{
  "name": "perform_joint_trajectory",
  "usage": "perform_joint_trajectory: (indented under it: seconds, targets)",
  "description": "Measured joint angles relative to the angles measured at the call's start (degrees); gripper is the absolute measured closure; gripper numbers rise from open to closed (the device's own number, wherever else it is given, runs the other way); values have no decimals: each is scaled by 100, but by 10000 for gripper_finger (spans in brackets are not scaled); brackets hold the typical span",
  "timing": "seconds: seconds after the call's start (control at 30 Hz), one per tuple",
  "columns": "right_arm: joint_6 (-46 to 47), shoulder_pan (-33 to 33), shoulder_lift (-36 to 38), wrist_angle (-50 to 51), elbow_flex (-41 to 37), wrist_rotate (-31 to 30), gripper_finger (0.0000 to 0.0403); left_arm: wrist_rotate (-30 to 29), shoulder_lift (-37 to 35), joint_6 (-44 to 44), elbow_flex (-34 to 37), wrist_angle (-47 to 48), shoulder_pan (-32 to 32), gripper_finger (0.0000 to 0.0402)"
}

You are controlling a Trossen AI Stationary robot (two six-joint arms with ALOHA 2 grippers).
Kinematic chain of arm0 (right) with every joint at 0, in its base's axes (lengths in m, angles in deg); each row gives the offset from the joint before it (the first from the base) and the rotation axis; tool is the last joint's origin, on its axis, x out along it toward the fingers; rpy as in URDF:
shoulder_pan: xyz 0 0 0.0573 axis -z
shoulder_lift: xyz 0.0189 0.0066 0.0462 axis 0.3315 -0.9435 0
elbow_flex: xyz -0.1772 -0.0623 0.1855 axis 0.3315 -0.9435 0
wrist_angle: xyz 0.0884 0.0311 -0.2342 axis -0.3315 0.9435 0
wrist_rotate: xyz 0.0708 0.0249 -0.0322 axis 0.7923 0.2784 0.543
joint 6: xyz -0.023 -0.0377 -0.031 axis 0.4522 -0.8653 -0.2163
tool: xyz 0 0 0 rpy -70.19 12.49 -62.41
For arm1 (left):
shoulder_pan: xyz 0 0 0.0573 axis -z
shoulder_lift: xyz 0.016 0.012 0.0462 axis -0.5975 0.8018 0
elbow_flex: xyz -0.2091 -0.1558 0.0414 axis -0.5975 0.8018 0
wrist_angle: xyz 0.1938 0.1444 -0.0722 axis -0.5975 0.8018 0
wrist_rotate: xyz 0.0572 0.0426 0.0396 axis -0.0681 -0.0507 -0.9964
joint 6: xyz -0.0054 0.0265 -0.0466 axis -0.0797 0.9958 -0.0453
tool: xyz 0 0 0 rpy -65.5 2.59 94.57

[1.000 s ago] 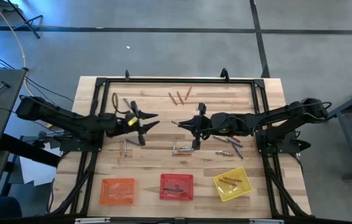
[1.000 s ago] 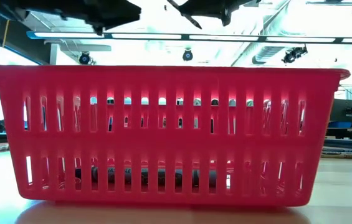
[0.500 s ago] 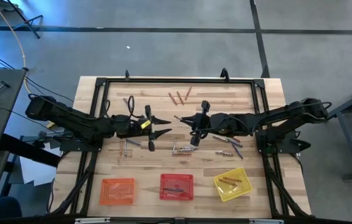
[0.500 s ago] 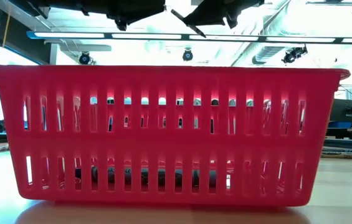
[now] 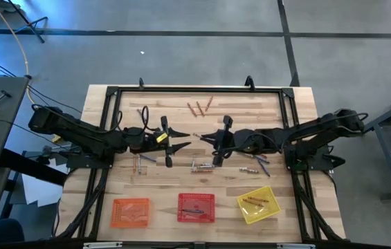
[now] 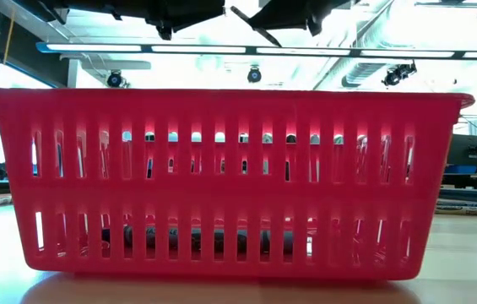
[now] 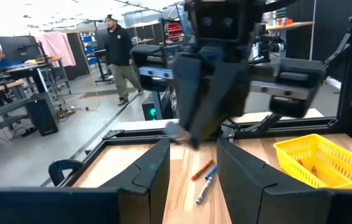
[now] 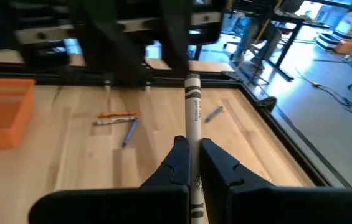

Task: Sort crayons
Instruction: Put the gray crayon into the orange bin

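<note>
Right gripper (image 8: 190,163) fingers are clamped on a grey crayon (image 8: 192,106), held mid-air above mid surface (image 5: 292,117), its tip pointing at the left gripper (image 5: 176,146). Left fingers are spread, empty. Other crayons (image 5: 199,107) are scattered on the wood; some are seen in the yellow basket (image 5: 257,205).

You have one grey crayon (image 8: 192,106) held level above mid-table, nipped between dark fingers, its tip pointing left. Three reddish-orange crayons (image 5: 199,106) lie loose near the far edge. A small cluster (image 5: 140,163) lies left of centre; another (image 5: 201,166) at centre; several more (image 5: 253,158) right of centre. More reddish-orange ones (image 5: 254,201) lie inside the yellow basket at near right, and a dark one (image 5: 195,211) inside the red basket.
</note>
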Motion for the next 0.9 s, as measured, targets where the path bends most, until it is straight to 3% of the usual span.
perform_joint_trajectory:
  seconds: [0.9]
  targets:
    - [-228, -92, -70, -739, 2, 157, 402, 167, 0, -199, 4, -564, 0, 284]
